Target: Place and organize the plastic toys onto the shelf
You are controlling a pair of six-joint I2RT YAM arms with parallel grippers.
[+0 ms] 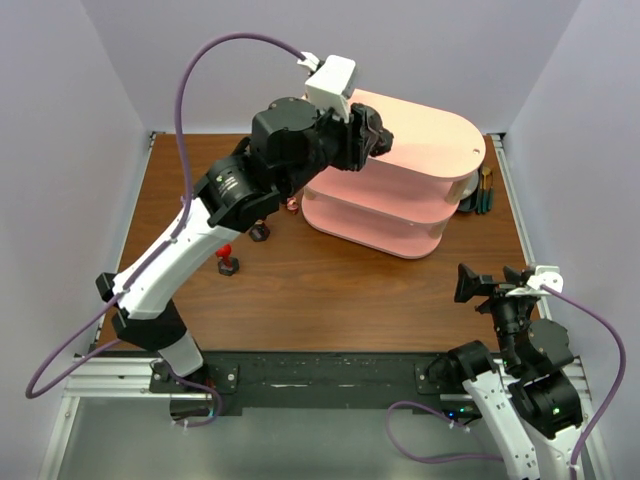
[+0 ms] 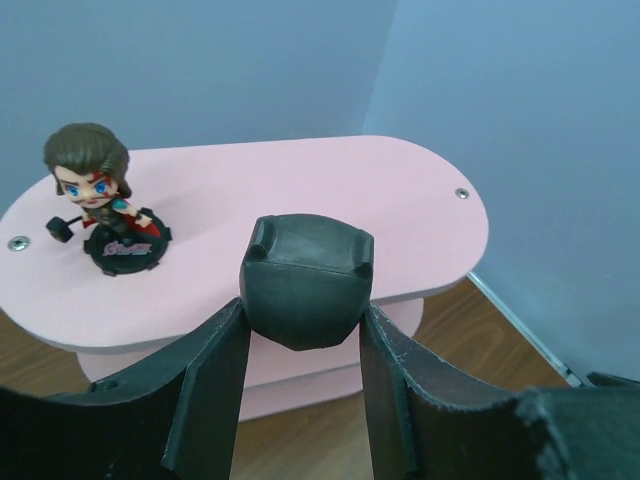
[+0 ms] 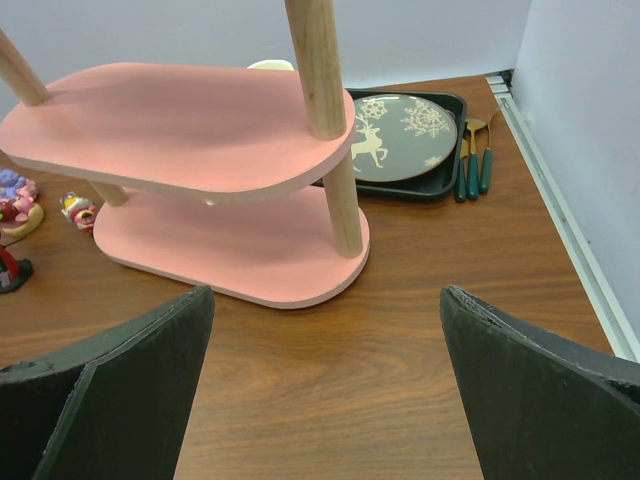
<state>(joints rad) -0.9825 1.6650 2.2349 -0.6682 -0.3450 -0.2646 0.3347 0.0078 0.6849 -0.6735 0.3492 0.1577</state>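
Note:
The three-tier oval shelf (image 1: 430, 145) stands at the back right of the table. In the left wrist view a brown-haired figurine (image 2: 95, 195) on a black base stands upright at the left end of the top board (image 2: 320, 190). My left gripper (image 1: 372, 135) hovers near the middle of that board's front edge, shut on a black big-headed figurine (image 2: 305, 280), seen from behind; its face is hidden. On the table left of the shelf are a red figurine (image 1: 227, 260), a dark one (image 1: 260, 232) and a tiny one (image 1: 292, 205). My right gripper (image 1: 488, 290) is open and empty.
The right wrist view shows the two lower boards (image 3: 180, 120), a wooden post (image 3: 330, 130), small toys at the left edge (image 3: 15, 200), and behind the shelf a dark tray (image 3: 455, 105) with a reindeer plate (image 3: 400, 135) and teal-handled cutlery (image 3: 470, 165). White walls surround the table.

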